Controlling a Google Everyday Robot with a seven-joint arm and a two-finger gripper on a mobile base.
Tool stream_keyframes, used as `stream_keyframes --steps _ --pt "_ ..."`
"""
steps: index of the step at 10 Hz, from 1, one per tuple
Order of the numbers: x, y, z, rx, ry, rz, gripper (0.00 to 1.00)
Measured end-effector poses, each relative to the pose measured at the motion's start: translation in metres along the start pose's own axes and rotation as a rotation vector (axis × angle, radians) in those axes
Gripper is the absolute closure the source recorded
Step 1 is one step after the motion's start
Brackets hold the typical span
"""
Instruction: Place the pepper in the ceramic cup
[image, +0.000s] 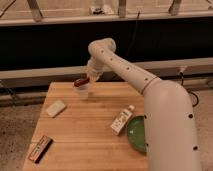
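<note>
The small white ceramic cup (82, 91) stands near the far edge of the wooden table (85, 135). The dark red pepper (81, 81) lies across the cup's rim, tilted, its right end up toward the gripper. My gripper (90, 77) hangs just above and to the right of the cup, at the pepper's right end. The arm comes in from the right and bends over the table's far side.
A pale sponge-like block (56, 108) lies at the left. A brown-orange bar (40, 148) lies at the front left corner. A white bottle with a label (121, 120) lies next to a green bowl (136, 133) at the right edge.
</note>
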Motion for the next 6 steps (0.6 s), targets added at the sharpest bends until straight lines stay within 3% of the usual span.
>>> stream_keyframes --steps 4,5,6 --pt "0.0004 -0.0021 0.0018 0.004 0.001 0.003 0.79" --pt "0.0012 -0.0022 0.0021 0.005 0.001 0.004 0.76" --pt "0.0015 -0.0025 0.0026 0.006 0.001 0.005 0.67"
